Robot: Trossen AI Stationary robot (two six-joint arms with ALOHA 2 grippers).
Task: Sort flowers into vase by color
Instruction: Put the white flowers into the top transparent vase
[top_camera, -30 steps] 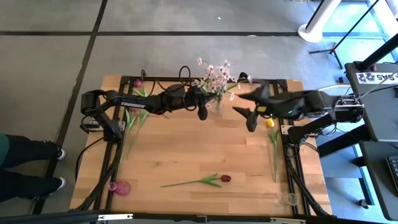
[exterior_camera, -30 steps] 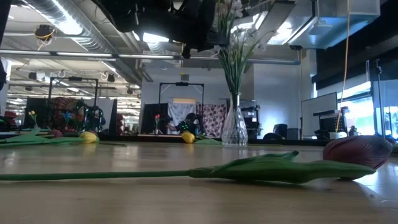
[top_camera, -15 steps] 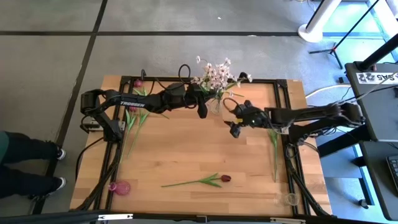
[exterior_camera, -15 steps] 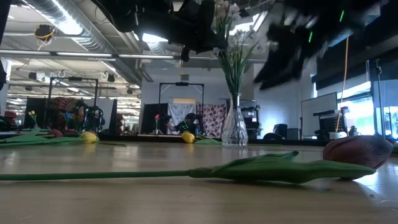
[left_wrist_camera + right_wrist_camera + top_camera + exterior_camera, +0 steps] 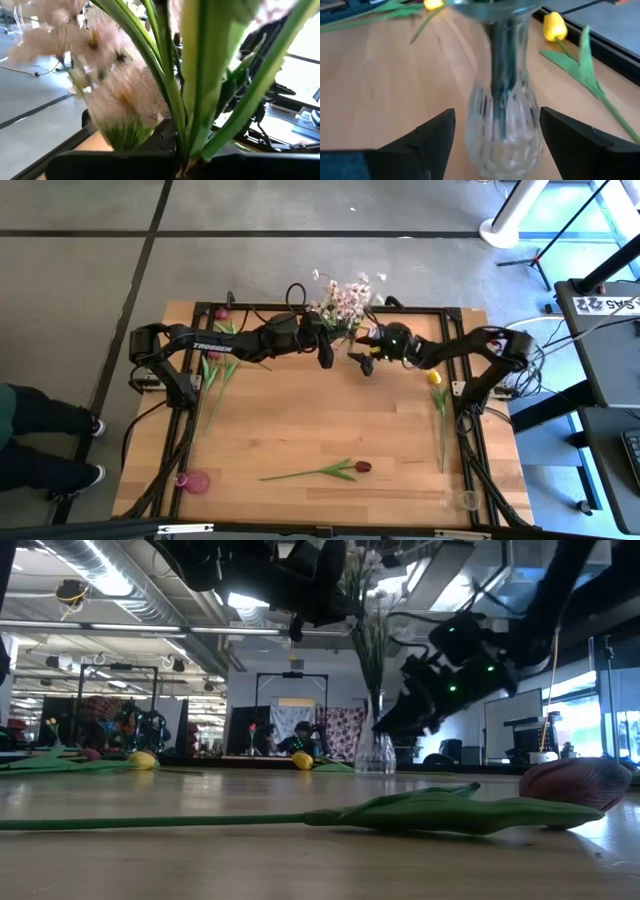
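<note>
From where I stood, the clear ribbed glass vase (image 5: 504, 125) sat near the far edge of the pale wooden table (image 5: 300, 420), holding a spray of tiny white-pink blossoms (image 5: 340, 298) on thin green stems (image 5: 372, 650). The left gripper (image 5: 325, 345) was up at the bunch, closed around the green stems just under the blossoms, which filled its own wrist view (image 5: 120, 105). The right gripper (image 5: 366, 358) hung low beside the vase, its two dark fingers (image 5: 432, 132) spread wide with the glass body standing between them, not touching either one.

Elsewhere on the table lay the loose flowers: a dark red tulip bud (image 5: 362, 466) with a long green stem near the front middle, large in the low view (image 5: 585, 783); a yellow tulip bud (image 5: 435, 377) on the right side; and pink-budded stems (image 5: 212, 370) along the left rail. A small pink glass vase (image 5: 195, 480) stood at the front left corner.
</note>
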